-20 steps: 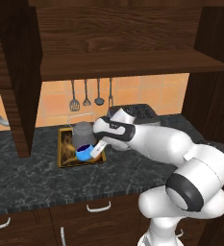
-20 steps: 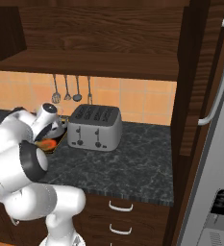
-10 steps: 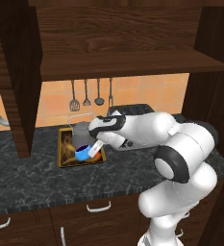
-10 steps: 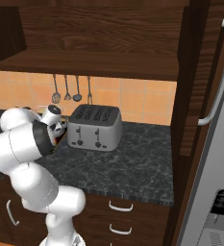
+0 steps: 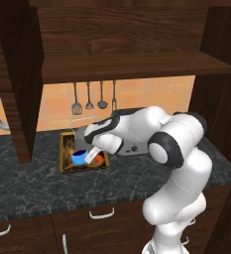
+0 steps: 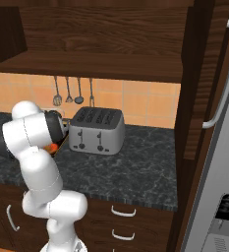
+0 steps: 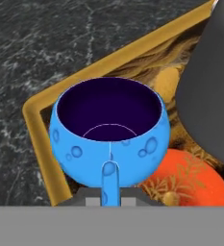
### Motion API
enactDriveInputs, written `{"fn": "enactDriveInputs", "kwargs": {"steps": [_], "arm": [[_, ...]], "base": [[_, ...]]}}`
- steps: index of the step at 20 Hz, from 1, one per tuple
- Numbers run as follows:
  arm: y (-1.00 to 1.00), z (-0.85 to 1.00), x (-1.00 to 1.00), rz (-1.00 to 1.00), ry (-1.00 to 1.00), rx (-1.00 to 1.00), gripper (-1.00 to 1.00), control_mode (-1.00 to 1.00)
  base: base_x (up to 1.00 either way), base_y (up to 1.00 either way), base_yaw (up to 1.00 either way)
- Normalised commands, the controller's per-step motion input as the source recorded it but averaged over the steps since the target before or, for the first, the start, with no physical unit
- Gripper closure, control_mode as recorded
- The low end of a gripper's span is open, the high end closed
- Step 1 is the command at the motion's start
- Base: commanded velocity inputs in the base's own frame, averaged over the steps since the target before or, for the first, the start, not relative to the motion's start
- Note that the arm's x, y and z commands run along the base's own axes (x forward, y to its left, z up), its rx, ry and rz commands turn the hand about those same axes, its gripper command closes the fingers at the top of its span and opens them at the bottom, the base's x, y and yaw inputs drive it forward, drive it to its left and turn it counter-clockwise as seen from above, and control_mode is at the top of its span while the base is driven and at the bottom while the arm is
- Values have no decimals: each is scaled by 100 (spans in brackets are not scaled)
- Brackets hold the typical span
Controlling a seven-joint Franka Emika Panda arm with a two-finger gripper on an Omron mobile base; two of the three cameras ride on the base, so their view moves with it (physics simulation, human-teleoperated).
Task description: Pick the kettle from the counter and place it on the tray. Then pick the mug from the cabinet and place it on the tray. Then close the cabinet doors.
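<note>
- My jaws [image 5: 89,155] are closed almost fully, pinched on the small handle of the small bright blue rounded mug [image 7: 109,134], which faces straight back at me in the hand view.
- The mug [image 5: 79,158] sits upright over the flat rectangular tray with the gold-yellow rim [image 7: 39,139], near one corner of it; I cannot tell whether its base touches the tray's painted surface.
- Its dark inside opens upward, and the tray's orange-red patch [image 7: 190,180] shows just beside it.
- The squat grey metal kettle [image 7: 209,91] stands on the same tray, close beside the mug; its thin arched wire handle [image 5: 82,119] rises over it in the left base view.
- The tray [image 5: 67,166] lies on the dark marbled stone desk [image 5: 32,186], in front of the orange tiled wall with hanging utensils [image 5: 89,96].
- The boxy silver toaster [image 6: 96,130] stands on the desk [image 6: 135,167] just beside the tray.
- Above, the dark brown wood cabinet's plank shelf [image 5: 137,67] is exposed, with a door panel [image 5: 18,79] swung out at the left.
- In the right base view another tall panel carries a long silver bar handle [image 6: 226,74].
</note>
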Motion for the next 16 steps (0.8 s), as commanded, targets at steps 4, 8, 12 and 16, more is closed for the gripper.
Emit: {"fn": "enactDriveInputs", "kwargs": {"steps": [4,8,12,16], "arm": [[1,-19,25,0,0,0,100,-100],[0,-1,0,0,0,0,100,-100],[0,0,2,0,1,0,-100,-100],[-3,8,-1,0,1,0,-100,-100]], "base": [[0,0,0],[0,0,0],[0,0,0],[0,0,0]]}}
